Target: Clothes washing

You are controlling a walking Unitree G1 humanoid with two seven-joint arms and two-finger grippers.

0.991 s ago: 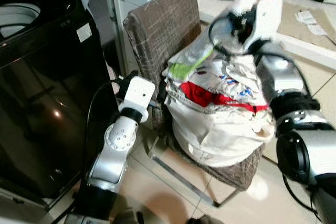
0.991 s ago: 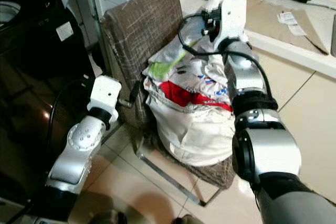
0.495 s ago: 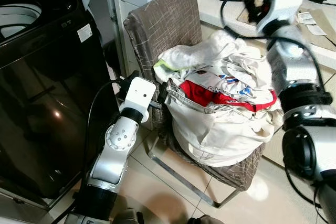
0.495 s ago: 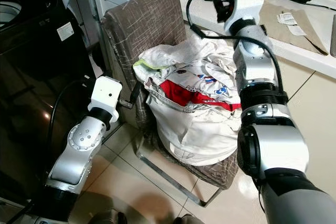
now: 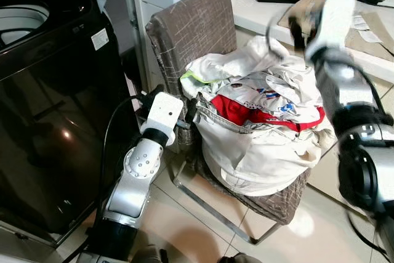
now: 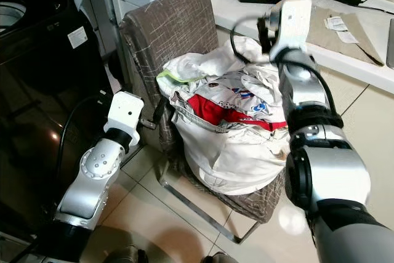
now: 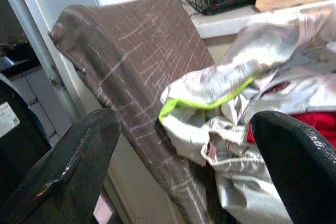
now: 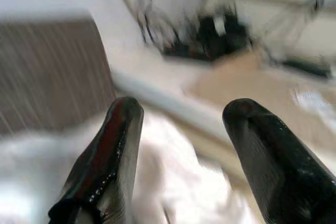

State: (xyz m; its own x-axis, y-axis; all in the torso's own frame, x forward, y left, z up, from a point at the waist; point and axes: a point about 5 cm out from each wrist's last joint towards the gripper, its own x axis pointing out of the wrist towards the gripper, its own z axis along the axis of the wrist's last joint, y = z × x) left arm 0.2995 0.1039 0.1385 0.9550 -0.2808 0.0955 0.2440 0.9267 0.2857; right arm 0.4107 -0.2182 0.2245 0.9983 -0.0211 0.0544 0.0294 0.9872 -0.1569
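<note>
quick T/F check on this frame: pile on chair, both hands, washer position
1. The clothes pile sits on the brown chair. True.
2. The right hand grips a garment. False: its fingers are open and empty above the pile.
3. The left hand is open, beside the chair back. True.
4. The black washing machine stands on the robot's right. False: it is on its left.
5. A red garment shows in the pile. True.

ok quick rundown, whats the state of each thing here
left gripper: open, empty, beside the chair
right gripper: open, empty, above the clothes
pile of clothes: heaped on the chair seat
chair: upright, loaded with laundry
washing machine: lid up, drum rim visible
</note>
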